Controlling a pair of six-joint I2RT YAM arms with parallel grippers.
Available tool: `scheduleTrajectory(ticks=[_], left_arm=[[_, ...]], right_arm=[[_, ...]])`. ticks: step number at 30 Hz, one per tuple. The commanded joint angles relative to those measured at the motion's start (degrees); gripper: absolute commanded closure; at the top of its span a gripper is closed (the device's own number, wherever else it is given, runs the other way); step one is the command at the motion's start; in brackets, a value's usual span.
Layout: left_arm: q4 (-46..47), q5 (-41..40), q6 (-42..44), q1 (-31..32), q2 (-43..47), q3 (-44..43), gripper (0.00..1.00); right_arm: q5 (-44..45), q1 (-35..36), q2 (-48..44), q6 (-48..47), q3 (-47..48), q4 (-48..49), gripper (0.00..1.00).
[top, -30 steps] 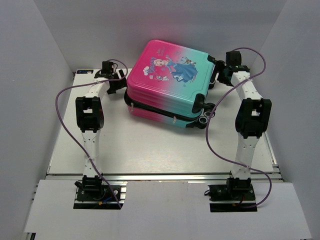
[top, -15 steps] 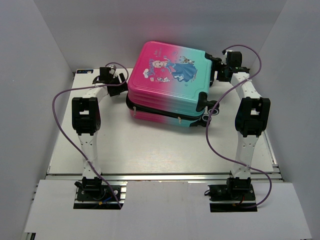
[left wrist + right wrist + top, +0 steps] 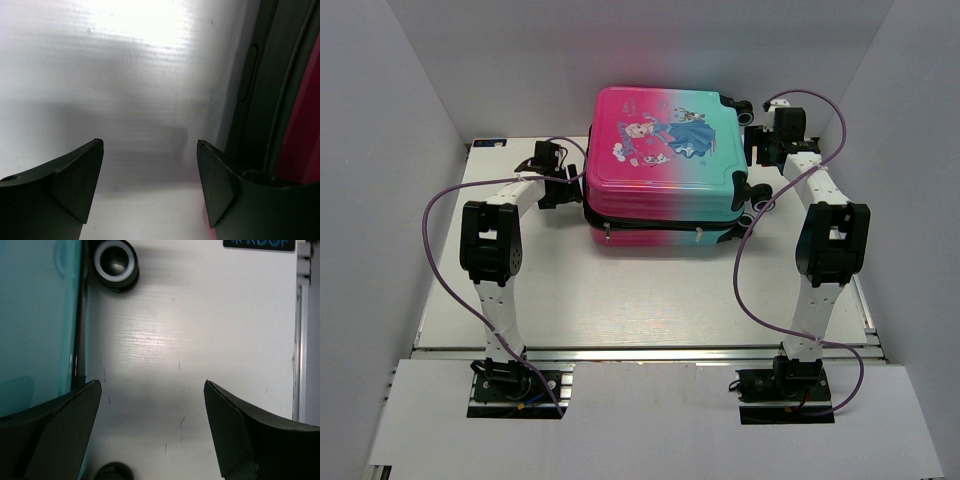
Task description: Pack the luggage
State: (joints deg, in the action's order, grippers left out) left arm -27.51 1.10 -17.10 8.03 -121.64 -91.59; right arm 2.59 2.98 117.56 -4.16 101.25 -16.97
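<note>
**Both tools spread wide, one on each side of the suitcase**

The small hard-shell suitcase, pink fading to teal with a cartoon princess print, lies flat at the far middle of the white desk. It's print side up, two shells stacked with a dark seam between them. The left tool sits low at the pink side, fingers wide apart and gripping nothing. There's bare desk in the gap and the suitcase's dark edge just beside one finger. On the teal side, the right tool is spread wide too, and empty. A small black wheel with a pale ring shows just ahead, against the shell.
</note>
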Motion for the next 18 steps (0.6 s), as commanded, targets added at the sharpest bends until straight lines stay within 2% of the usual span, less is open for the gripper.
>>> scheduleTrajectory(ticks=[1, 2, 4, 5, 10, 12, 18], left_arm=[[-6.24, 9.43, -2.67, 8.06, 3.59, 0.45, 0.14], [-6.68, 9.79, -2.67, 7.44, 4.13, 0.45, 0.13], [-7.99, 8.14, -2.06, 7.44, 7.45, 0.19, 0.09], [-9.65, 4.56, -1.8, 7.44, 8.69, -0.6, 0.02], [-13.18, -5.22, -3.46, 6.91, 17.39, 0.44, 0.02], [-13.89, -8.04, -4.78, 6.91, 22.66, 3.42, 0.02], [-12.14, -9.98, -8.21, 6.91, 39.01, 16.96, 0.02]], right_arm=[[-2.87, 9.5, -2.33, 5.29, 6.65, -4.1, 0.11], [0.97, 9.24, -3.03, 6.7, 7.63, -5.17, 0.11], [1.01, 8.62, -4.87, 9.6, 7.91, -5.18, 0.11], [1.54, 8.44, -7.49, 10.83, 6.52, -3.96, 0.11], [6.46, 7.3, -19.35, 16.73, -2.1, 2.64, 0.11], [5.59, 7.12, -22.97, 14.9, -6.67, 5.01, 0.11], [0.76, 7.3, -39.38, 10.41, -19.58, 2.91, 0.11]])
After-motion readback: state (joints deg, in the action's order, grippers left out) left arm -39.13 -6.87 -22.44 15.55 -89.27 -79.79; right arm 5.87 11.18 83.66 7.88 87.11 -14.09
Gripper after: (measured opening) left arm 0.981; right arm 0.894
